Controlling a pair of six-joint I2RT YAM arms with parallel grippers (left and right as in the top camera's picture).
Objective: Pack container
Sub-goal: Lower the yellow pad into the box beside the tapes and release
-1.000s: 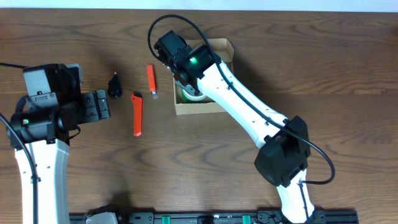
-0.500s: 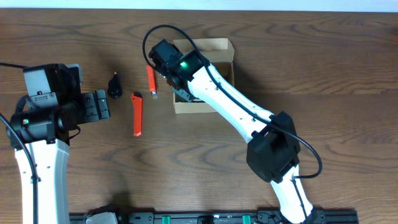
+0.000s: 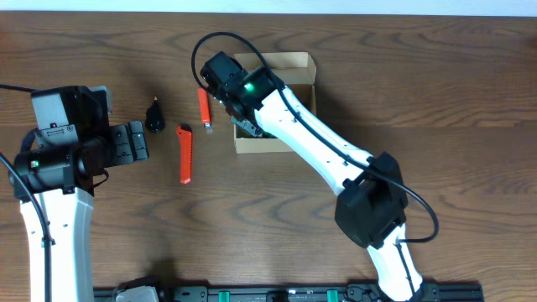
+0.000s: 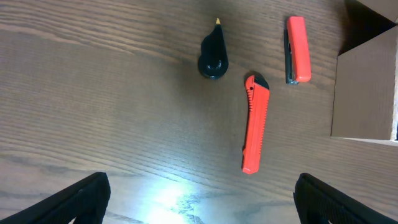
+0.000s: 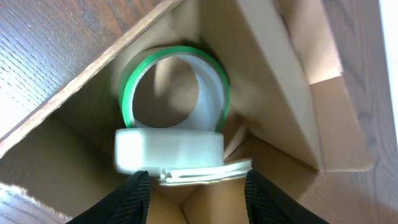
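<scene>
While our right gripper [image 5: 198,178] is hanging spread and empty over the tape roll [image 5: 211,102] in the box [image 3: 298,65], we are judging it nearer that roll than the short orange stapler [image 3: 202,105] just beside the box's left wall.

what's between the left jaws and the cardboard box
Three things in the left wrist view: a black cone-shaped piece, a long orange cutter and a shorter orange tool nearest the box.

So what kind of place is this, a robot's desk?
Probably a packing bench in a robot lab: white robot arms stand at a wooden table, with a cardboard box holding a green tape roll, and an orange cutter and stapler lie beside it.
</scene>
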